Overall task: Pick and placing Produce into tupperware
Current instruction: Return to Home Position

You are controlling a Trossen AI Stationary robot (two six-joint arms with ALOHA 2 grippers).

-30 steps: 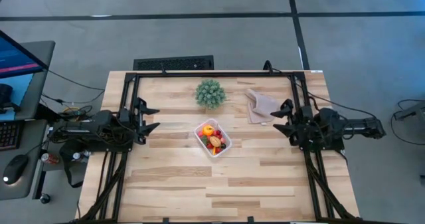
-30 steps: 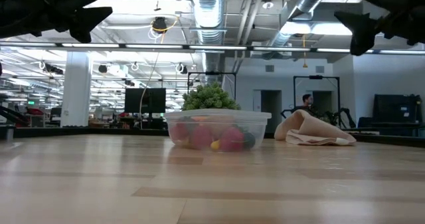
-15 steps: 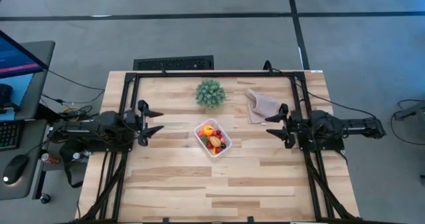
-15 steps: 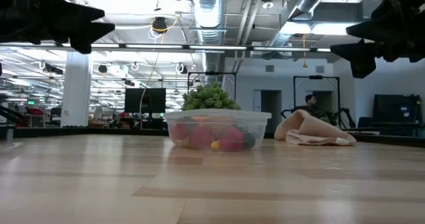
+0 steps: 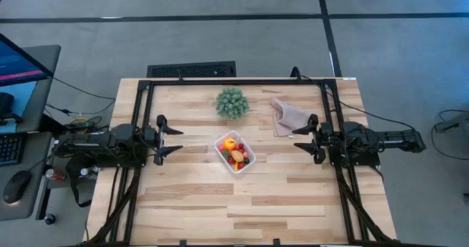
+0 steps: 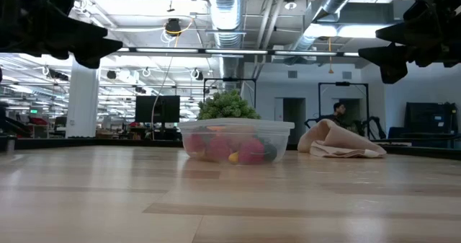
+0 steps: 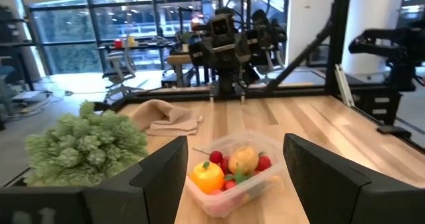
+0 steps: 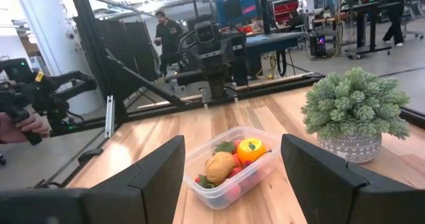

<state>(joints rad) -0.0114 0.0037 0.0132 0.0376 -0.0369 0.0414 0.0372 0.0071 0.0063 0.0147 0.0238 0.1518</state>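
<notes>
- Wood table (image 5: 293, 196): tupperware (image 5: 235, 152) at centre, produce (image 5: 233, 149) inside.
- Left gripper (image 5: 173, 139), right gripper (image 5: 300, 138): both part open, empty, flanking it, about equally near.

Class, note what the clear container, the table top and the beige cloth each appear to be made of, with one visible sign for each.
Container: likely thin clear plastic, glossy; the produce shows through its walls.
Table top: pale wood with a smooth matt finish; plank seams and grain streaks show.
Cloth: probably soft woven fabric; it lies in limp folds.
</notes>
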